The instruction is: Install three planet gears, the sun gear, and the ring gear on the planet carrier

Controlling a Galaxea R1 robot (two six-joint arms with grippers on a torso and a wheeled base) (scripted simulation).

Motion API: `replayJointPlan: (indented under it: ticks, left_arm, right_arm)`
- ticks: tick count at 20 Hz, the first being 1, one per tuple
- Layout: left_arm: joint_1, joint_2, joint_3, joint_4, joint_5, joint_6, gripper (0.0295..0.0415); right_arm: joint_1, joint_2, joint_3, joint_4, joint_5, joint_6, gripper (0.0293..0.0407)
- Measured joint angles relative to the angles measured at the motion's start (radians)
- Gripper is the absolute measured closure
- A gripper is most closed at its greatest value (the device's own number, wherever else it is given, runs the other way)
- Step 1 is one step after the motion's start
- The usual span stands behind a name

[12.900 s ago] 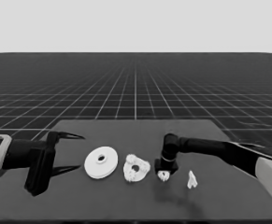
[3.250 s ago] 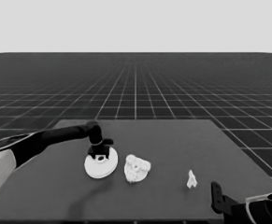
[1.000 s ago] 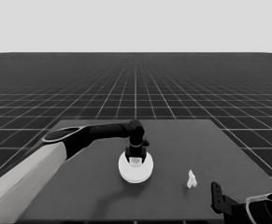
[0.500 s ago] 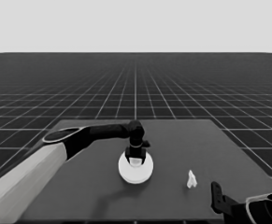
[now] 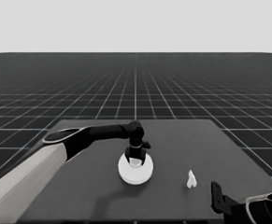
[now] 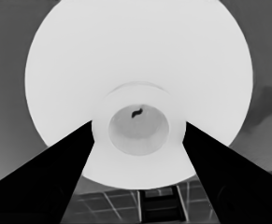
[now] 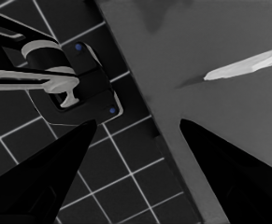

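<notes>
The larger round part lies at the middle of the table. It covers the smaller round part and the gears, which are hidden. My left gripper stands straight over it. In the left wrist view the left gripper is shut on the raised hub of the larger round part, one finger against each side. My right gripper is parked at the lower right corner. In the right wrist view the right gripper is open with nothing between its fingers.
A thin white piece stands near the table's right front, also seen from the right wrist as a thin white piece. Past the table's edge sits dark machinery with small blue lights.
The right arm has gone back to the lower right corner. My left gripper carried the larger round part from the left onto the smaller one. It has been turning slightly in place for the last second.
</notes>
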Motion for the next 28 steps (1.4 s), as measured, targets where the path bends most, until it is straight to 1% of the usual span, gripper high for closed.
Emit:
replayJointPlan:
  ticks: [28]
  left_arm:
    - [0.002, 0.0, 0.0, 0.0, 0.0, 0.244, 0.0362]
  right_arm:
    - [0.0, 0.0, 0.0, 0.0, 0.0, 0.0, 0.0315]
